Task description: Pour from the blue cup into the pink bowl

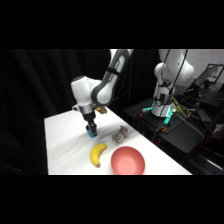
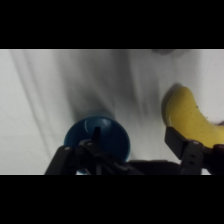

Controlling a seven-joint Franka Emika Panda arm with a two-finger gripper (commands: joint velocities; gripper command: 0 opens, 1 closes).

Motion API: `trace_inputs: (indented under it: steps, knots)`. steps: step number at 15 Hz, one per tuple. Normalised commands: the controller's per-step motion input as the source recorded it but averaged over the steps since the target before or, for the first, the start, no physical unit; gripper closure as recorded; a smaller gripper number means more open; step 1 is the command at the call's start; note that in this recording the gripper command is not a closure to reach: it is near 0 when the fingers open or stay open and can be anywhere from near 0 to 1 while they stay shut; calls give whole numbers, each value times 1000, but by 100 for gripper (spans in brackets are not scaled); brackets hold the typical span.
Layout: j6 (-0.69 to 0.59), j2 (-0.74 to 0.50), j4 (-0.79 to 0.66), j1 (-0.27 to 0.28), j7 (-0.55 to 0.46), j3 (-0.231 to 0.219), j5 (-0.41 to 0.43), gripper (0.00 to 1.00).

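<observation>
One gripper (image 1: 91, 131) down at blue cup (image 1: 91, 133) — grip state open; banana (image 1: 98, 153), pink bowl (image 1: 128, 161) nr — apart.

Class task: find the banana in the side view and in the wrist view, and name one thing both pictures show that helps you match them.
Side view: the banana lies on the white table, near its front edge, left of the pink bowl.
Wrist view: the banana sits at the right edge, partly behind a black tool part.
Shared landmark: the blue cup, under the tool in both.
</observation>
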Motion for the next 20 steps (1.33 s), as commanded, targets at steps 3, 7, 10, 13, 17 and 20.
trace_inputs:
  steps: [3, 7, 10, 13, 17, 20]
  knots:
    - [34, 5, 65, -54, -7, 62, 102, 100]
    - [34, -100, -3, 12, 58, 14, 19, 100]
    - [57, -189, -105, 72, 120, -23, -38, 18]
    - [29, -490, -334, 143, 181, -58, -113, 3]
    - [-287, -805, -423, 195, 237, -78, -215, 4]
    - [-442, -635, -206, 147, 148, 29, -154, 4]
